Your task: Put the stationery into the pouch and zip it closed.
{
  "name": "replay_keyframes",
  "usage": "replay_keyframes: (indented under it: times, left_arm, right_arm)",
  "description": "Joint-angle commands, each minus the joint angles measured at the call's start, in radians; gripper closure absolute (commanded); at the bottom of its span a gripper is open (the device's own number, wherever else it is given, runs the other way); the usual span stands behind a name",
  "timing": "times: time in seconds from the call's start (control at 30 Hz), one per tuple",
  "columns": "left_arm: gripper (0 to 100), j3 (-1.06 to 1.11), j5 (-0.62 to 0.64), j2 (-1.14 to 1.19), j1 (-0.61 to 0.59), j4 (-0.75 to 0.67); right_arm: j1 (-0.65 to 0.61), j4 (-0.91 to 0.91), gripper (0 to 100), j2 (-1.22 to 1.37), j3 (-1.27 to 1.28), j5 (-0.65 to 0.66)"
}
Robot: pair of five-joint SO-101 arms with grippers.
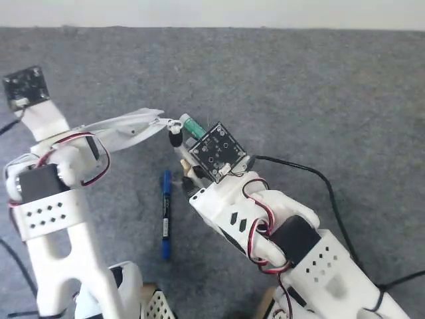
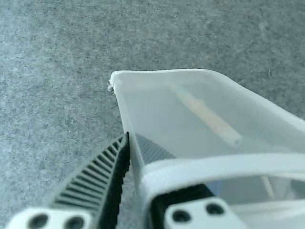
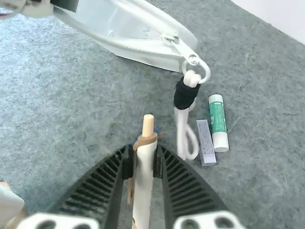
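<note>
From above, the translucent pouch [image 1: 129, 127] is held above the grey table [image 1: 319, 86], its zip end just beside a green glue stick [image 1: 194, 126]. A blue pen [image 1: 166, 214] is lying nearby.

At the left wrist, the left gripper [image 2: 129, 139] is pinching the pouch's wall, and something pale, perhaps a pencil [image 2: 206, 118], is showing through it.

At the right wrist, the right gripper [image 3: 144, 150] is clamping a white pen [image 3: 144, 167], its tan tip pointing toward the pouch.

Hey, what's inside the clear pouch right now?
Through the translucent pouch wall, one pale stick-shaped item can be seen lying inside. The end clamped in the left gripper is hidden, so anything there cannot be seen.
</note>
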Motion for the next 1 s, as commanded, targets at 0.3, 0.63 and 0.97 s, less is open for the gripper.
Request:
replay_keyframes:
  times: [0.3,0.63,0.97]
  left_arm:
    - [99,-0.021,0.005,-0.003,0.017,0.011]
    - [99,-0.018,0.003,-0.003,0.049,0.037]
    - [99,-0.004,0.003,-0.003,0.052,0.029]
  right_arm:
    - [-0.004,-0.113,99.1,-0.248,0.097,-0.008]
    - [-0.007,-0.223,99.1,-0.343,0.183,-0.005]
    - [-0.007,-0.228,99.1,-0.542,0.183,-0.003]
